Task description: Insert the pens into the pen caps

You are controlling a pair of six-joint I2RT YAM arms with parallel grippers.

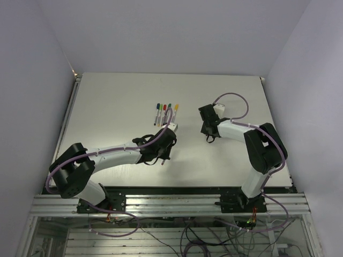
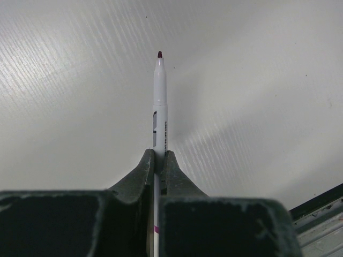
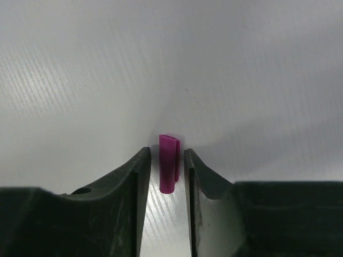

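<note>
Right at the near edge of the grey table, the two arms are bolted down side by side. Next comes the left gripper. Its jaws are squeezed tight on a thin white pen. The pen sticks straight out past the fingers, and its little dark red-purple tip is bare. A bit further out and over to the right is the right gripper. It is low over the table with its jaws a little way apart. A small purple cap lies on the table between them. There is a thin gap on each side of the cap, so the jaws are not holding it. The two grippers are well apart. Furthest away, just past the left gripper, five more pens lie close together in a row on the table. Their far ends are blue, light green, red, green and yellow
</note>
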